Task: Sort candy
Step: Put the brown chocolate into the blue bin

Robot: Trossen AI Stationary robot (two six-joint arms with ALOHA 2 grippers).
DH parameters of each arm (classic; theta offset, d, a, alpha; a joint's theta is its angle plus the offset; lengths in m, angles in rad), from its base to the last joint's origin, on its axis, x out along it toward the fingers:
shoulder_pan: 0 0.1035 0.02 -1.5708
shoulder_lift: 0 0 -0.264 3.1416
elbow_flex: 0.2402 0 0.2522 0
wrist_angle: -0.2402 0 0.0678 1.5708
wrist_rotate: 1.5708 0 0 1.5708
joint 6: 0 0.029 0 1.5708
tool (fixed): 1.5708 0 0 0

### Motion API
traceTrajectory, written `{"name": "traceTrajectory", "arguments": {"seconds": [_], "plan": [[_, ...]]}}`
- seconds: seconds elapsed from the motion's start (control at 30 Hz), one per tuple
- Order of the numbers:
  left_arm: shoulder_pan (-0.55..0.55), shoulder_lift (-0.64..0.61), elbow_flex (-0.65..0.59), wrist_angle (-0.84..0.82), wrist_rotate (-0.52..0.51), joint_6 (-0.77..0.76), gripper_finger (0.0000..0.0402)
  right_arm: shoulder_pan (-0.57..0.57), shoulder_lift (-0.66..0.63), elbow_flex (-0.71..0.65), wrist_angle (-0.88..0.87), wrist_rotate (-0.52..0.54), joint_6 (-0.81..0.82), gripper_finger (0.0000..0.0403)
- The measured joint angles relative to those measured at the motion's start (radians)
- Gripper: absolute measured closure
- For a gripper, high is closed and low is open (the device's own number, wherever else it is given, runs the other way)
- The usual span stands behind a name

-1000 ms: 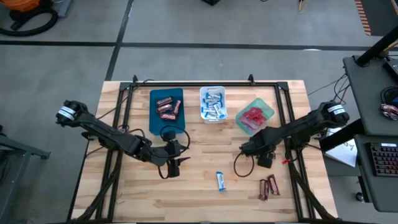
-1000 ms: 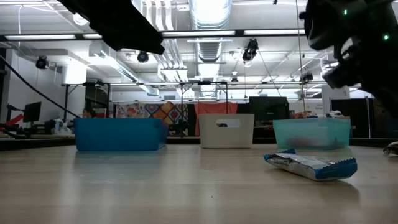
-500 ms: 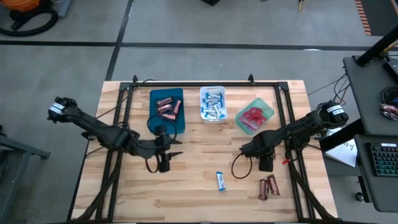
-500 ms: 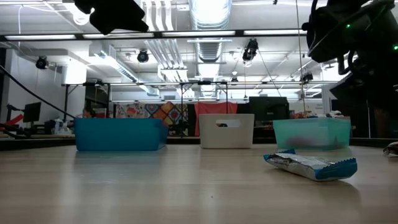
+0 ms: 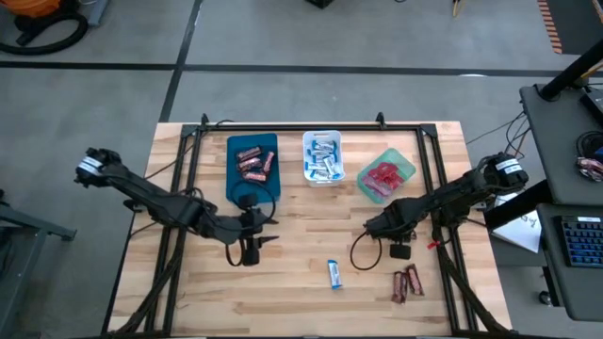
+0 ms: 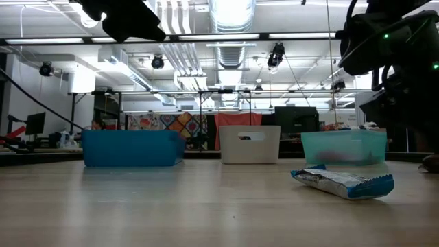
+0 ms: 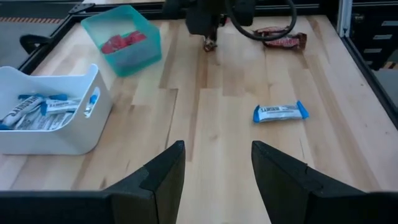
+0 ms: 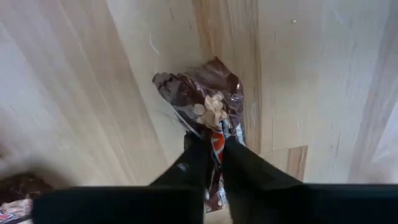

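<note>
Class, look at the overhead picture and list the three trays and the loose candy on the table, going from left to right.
Blue tray → white tray → blue-and-white bar → green tray → two dark brown bars.

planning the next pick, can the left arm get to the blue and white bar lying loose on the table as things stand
Probably yes. The left gripper is open and faces the blue-and-white bar across bare wood. The right gripper, shut on a brown bar, works farther off.
</note>
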State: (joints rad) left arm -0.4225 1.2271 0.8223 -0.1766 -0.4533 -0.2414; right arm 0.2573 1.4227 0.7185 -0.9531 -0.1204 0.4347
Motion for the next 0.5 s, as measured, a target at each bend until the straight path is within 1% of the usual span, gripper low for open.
{"name": "traceTrajectory", "arguments": {"seconds": [0.07, 0.2, 0.27, 0.33, 0.43, 0.5], "plan": [[0.000, 0.014, 0.000, 0.010, 0.001, 0.000, 0.0232, 0.000, 0.000, 0.003, 0.000, 0.000, 0.000, 0.0385], [-0.002, 0.047, 0.000, 0.039, 0.007, 0.013, 0.0232, 0.000, -0.007, 0.023, 0.026, -0.011, -0.001, 0.0390], [-0.002, 0.067, 0.000, 0.078, 0.040, 0.027, 0.0232, 0.000, -0.018, 0.036, 0.062, -0.013, -0.001, 0.0390], [-0.002, 0.092, 0.000, 0.125, 0.074, 0.046, 0.0232, 0.000, -0.030, 0.046, 0.134, -0.019, -0.006, 0.0391], [-0.003, 0.134, 0.000, 0.202, 0.105, 0.085, 0.0232, 0.000, -0.049, 0.048, 0.299, -0.022, -0.034, 0.0391], [-0.004, 0.162, 0.000, 0.250, 0.106, 0.109, 0.0232, -0.001, -0.052, 0.048, 0.415, -0.033, -0.058, 0.0391]]}}
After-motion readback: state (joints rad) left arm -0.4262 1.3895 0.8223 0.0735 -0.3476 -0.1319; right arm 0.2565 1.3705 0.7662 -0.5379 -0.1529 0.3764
